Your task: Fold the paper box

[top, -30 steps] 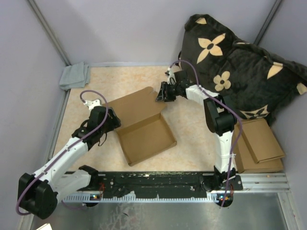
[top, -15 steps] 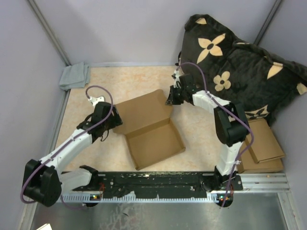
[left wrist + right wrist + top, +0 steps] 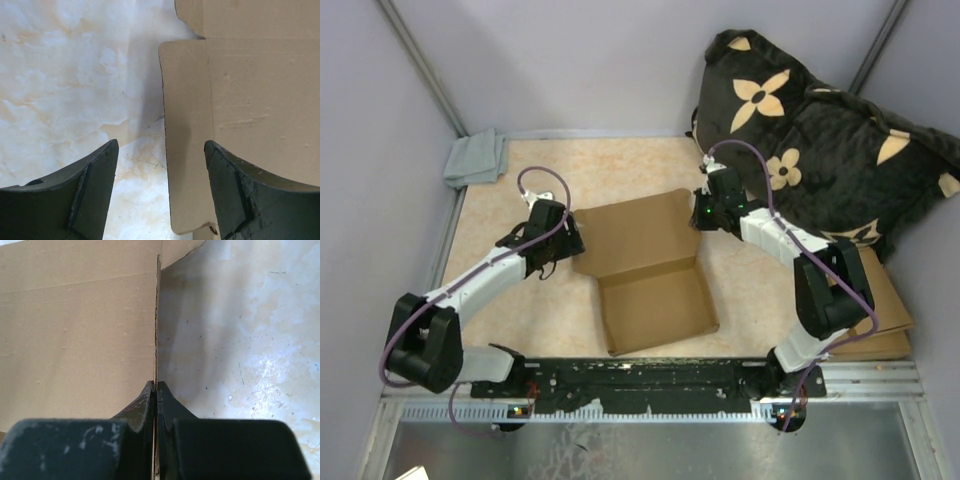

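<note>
The paper box (image 3: 650, 265) is plain brown cardboard in the middle of the table, with a raised-wall tray part near the front and a flat lid panel behind it. My right gripper (image 3: 700, 213) is shut on the lid's right edge; the right wrist view shows the fingers (image 3: 156, 392) pinching the thin cardboard edge (image 3: 157, 315). My left gripper (image 3: 572, 240) is open at the lid's left side. In the left wrist view its fingers (image 3: 97, 170) straddle the side flap (image 3: 187, 135), touching nothing.
A black cushion with tan flowers (image 3: 810, 140) fills the back right corner. A pile of brown cardboard pieces (image 3: 870, 310) lies at the right. A grey cloth (image 3: 477, 158) sits at the back left. Grey walls enclose the table.
The box has slid and turned to the right with my right gripper holding its lid edge. My left arm has followed, moving right and farther back to the lid's left flap.
</note>
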Controlling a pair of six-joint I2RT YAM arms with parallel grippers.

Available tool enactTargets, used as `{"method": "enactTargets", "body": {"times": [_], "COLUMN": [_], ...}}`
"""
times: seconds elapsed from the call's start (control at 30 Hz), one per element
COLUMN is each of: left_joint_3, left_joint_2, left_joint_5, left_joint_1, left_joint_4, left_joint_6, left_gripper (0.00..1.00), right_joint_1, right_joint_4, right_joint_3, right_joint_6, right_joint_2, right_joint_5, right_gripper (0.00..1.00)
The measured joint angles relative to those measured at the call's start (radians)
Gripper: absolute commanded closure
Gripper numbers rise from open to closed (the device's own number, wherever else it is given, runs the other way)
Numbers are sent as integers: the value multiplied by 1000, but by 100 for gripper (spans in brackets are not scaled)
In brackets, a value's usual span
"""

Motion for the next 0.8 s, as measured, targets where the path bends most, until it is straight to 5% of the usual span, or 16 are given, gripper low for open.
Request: {"method": "enactTargets", "body": {"times": [0.37,0.8], "left_joint_3": [50,187], "left_joint_2": [148,258], "left_joint_5": [66,117], "left_joint_1": [0,0], "left_joint_4": [30,68], "left_joint_6": [19,53], "left_gripper": [27,44], "right_joint_1": [0,0], "right_joint_4": [10,45], "right_joint_3": [-40,-100], "right_joint_6": [2,1], "right_joint_2": [-24,-100], "right_joint_5": [-2,-26], "right_gripper": [100,100]}}
